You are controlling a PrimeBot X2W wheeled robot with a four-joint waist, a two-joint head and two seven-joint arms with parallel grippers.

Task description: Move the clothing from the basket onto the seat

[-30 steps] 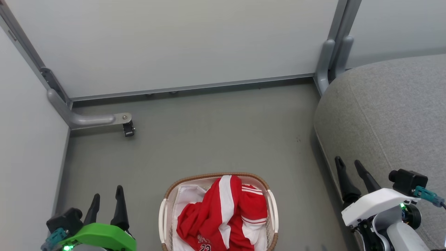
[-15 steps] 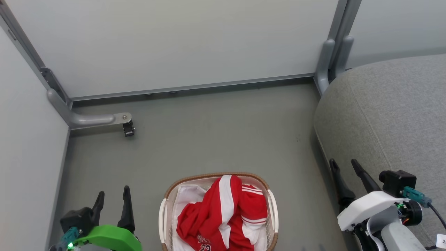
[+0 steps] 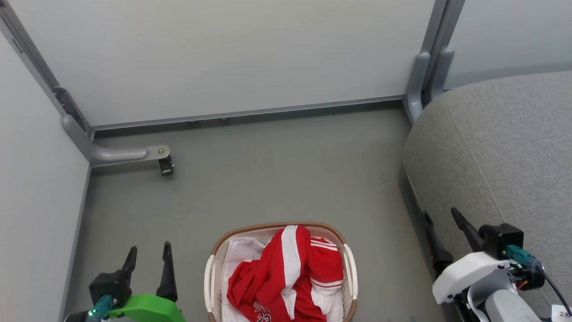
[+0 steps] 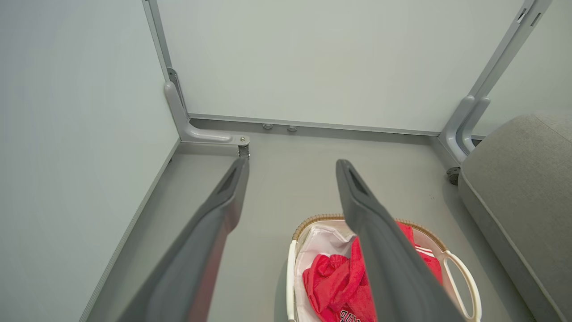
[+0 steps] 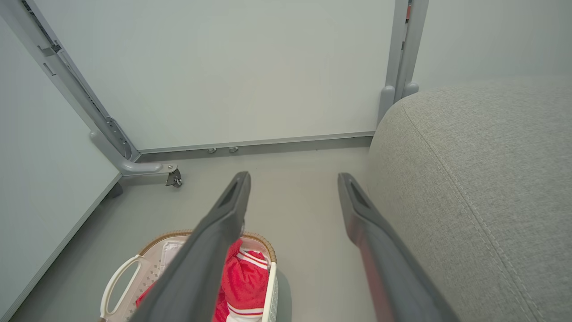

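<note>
Two tools show in your head view, each with its dark fingers spread apart and nothing held between them. Your left tool (image 3: 149, 247) hangs at the lower left over the grey floor (image 3: 277, 170), off to the left of the basket (image 3: 277, 225), with its green wrist casing at the bottom edge. Your right tool (image 3: 439, 211) sits at the lower right, fingers pointing up the view, just along the left edge of the seat (image 3: 500, 147). You cannot tell from here whether it touches the fabric.

The clothing (image 3: 286, 277) lies heaped inside the basket, a red bundle with one broad white stripe running down its middle and thin white trim lines on its right part. White number print shows at its near end, cut by the bottom edge. It rests on the white liner (image 3: 241, 250), which shows bare at the basket's far left. The basket stands on the floor between your two tools, apart from the seat, with a strip of floor between them.

In your left wrist view the right finger crosses in front of the basket, and red cloth shows on either side of it. In your right wrist view the left finger crosses the basket at the lower left, and the seat rises on the right.

Pale wall panels (image 3: 223, 58) close the far side, and a grey metal foot with a small caster (image 3: 165, 167) stands at the far left.
</note>
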